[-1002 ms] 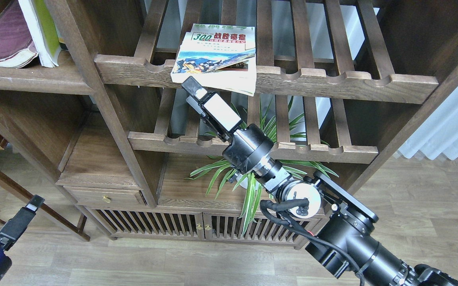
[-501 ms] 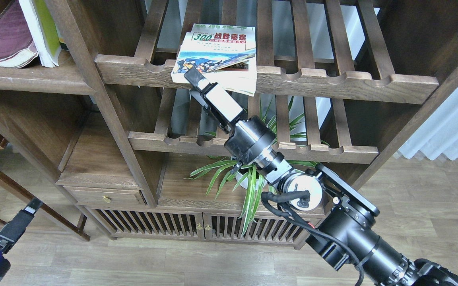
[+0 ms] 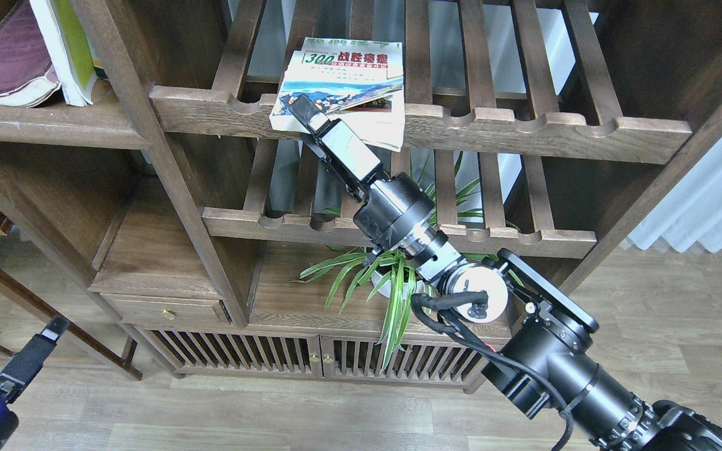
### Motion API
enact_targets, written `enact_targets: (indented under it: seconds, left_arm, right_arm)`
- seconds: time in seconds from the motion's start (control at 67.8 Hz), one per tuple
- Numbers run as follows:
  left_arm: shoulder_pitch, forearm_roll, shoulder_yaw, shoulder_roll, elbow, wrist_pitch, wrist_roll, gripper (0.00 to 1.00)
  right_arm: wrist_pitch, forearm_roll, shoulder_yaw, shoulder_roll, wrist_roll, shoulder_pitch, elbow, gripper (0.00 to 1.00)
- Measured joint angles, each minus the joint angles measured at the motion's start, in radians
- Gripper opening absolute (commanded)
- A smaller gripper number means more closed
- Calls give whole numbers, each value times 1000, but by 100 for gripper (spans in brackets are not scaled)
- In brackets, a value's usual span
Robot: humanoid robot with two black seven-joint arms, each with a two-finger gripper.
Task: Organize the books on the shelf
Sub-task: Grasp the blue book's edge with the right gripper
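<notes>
1. Illumination: bright, even, diffuse daylight.
2. Source: the white curtain [image 3: 709, 188] at right is the brightest area.
3. Shadows: soft; shelf recesses remain dark.
4. Glare: mild sheen on the floor [image 3: 649, 300].
5. Focus: sharp throughout; slight wide-angle distortion at edges.

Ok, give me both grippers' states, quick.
Left gripper: low at the left edge, near no book; open or shut cannot be told.
Right gripper: at the white "300" book; grip cannot be told.
</notes>
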Motion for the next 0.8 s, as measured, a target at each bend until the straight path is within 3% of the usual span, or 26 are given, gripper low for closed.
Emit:
enact_targets:
  seconds: [0.413, 0.796]
  left_arm:
    - [-2, 0, 22, 0, 7, 0, 0, 100]
    - [-3, 0, 24, 0, 8, 0, 0, 100]
  right_arm:
    - [-1, 0, 15, 0, -4, 1, -2, 88]
    - [-2, 2, 17, 0, -5, -9, -5, 70]
